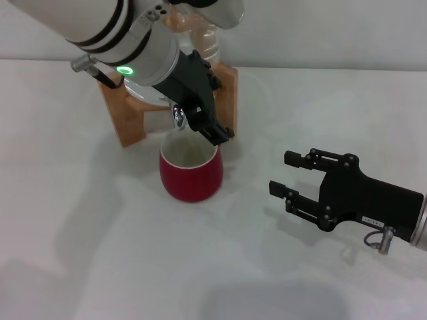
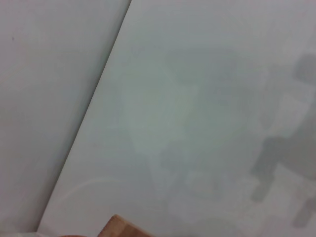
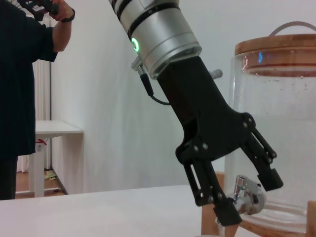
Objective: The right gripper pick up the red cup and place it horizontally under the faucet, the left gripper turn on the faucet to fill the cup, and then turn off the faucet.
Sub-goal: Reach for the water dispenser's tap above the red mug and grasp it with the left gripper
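The red cup stands upright on the white table, its off-white inside showing, right below the faucet. My left gripper reaches down at the faucet from the back left. In the right wrist view the left gripper is open, with one finger on each side of the chrome faucet. My right gripper is open and empty, low over the table to the right of the cup and apart from it. The left wrist view shows table, wall and a wood corner.
The clear water jar with a wooden lid sits on a wooden stand behind the cup. A person in dark clothes stands far off beside a white side table.
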### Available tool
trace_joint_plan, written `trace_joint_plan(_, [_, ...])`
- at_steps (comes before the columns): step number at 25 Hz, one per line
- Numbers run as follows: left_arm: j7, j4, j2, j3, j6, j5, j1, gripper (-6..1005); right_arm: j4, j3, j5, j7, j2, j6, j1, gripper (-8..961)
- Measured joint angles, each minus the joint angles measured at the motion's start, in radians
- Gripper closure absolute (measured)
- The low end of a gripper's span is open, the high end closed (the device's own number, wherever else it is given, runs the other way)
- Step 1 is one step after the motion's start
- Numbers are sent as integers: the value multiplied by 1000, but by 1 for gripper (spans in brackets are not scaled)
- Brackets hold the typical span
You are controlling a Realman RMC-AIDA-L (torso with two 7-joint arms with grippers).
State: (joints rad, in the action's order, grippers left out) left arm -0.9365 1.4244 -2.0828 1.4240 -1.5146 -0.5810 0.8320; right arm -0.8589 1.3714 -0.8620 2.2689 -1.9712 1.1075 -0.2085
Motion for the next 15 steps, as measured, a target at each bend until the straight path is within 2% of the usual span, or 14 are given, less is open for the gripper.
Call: trace_joint_plan(15, [-3, 42, 0, 12, -62, -4, -4, 112, 0, 6, 0, 1, 1, 0, -2, 425])
